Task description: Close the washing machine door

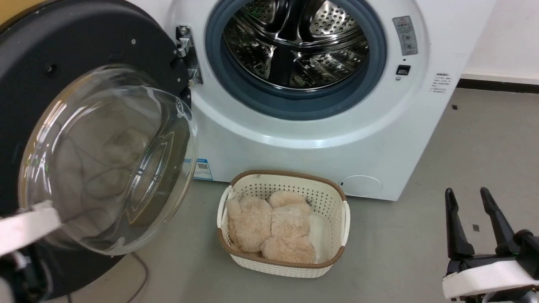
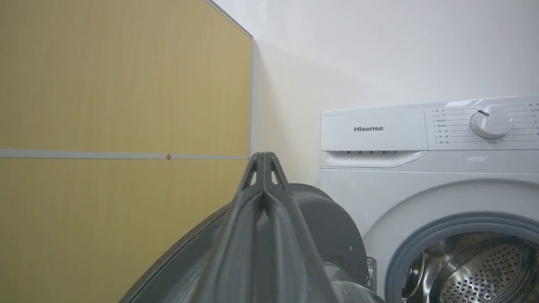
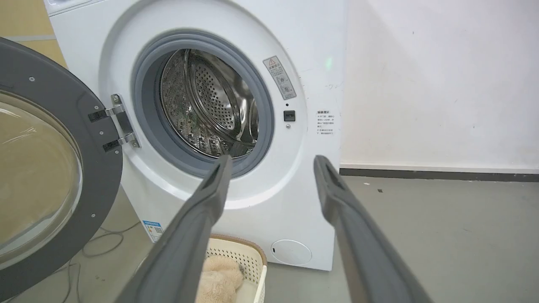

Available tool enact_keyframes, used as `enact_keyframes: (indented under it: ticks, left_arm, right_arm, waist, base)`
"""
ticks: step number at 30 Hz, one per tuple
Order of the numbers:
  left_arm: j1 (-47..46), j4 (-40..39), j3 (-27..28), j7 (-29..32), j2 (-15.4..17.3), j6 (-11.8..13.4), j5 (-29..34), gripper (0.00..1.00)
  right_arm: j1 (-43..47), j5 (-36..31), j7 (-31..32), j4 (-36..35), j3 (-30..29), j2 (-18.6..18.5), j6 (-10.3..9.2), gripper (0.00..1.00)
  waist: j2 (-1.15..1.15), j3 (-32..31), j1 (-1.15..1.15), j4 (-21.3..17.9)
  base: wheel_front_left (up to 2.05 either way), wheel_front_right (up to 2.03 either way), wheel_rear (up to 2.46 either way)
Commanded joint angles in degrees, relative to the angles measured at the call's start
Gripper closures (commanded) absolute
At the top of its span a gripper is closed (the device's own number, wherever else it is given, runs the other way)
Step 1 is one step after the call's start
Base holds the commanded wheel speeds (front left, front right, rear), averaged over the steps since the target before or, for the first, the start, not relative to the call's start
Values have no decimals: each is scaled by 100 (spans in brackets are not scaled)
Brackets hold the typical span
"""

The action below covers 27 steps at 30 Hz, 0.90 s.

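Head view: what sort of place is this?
Likely a laundry room, or a mock-up of one: a white front-loading washer with its door swung open, and a filled basket on the bare grey floor before it.

Right gripper [image 1: 466,192]: two long black fingers [image 1: 455,229] tapering to blunt tips, seated in a black block above a white rounded wrist shell [image 1: 488,278]. Left gripper [image 2: 263,156]: matte dark grey fingers with small triangular cut-outs near the tips. Left forearm [image 1: 25,230]: white cover over black parts.
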Motion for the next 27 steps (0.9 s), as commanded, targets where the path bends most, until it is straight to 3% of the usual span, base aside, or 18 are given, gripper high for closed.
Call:
enact_keyframes:
  ticks: [1, 13, 20, 27]
  left_arm:
    - [-170, -66, 272, -58, 57, -96, -172, 100]
    - [-676, 826, 1465, -202, 112, -784, -1088, 100]
    - [-966, 1792, 1815, -30, 403, -960, -1710, 100]
    - [-1438, 3153, 2142, 1198, 757, -1057, -3010, 100]
  right_arm:
    - [46, 64, -72, -60, -45, 13, 3, 0]
    - [-10, 133, -215, -129, -154, 15, 3, 0]
    - [-24, 179, -287, -147, -204, 16, 3, 0]
    - [-16, 230, -383, -165, -283, 18, 4, 0]
  waist:
    - [0, 47, 0, 86]
    - [0, 229, 0, 465]
    - [0, 284, 0, 574]
    - [0, 313, 0, 645]
  base:
    - [0, 0, 0]
    - [0, 0, 0]
    - [0, 0, 0]
    - [0, 0, 0]
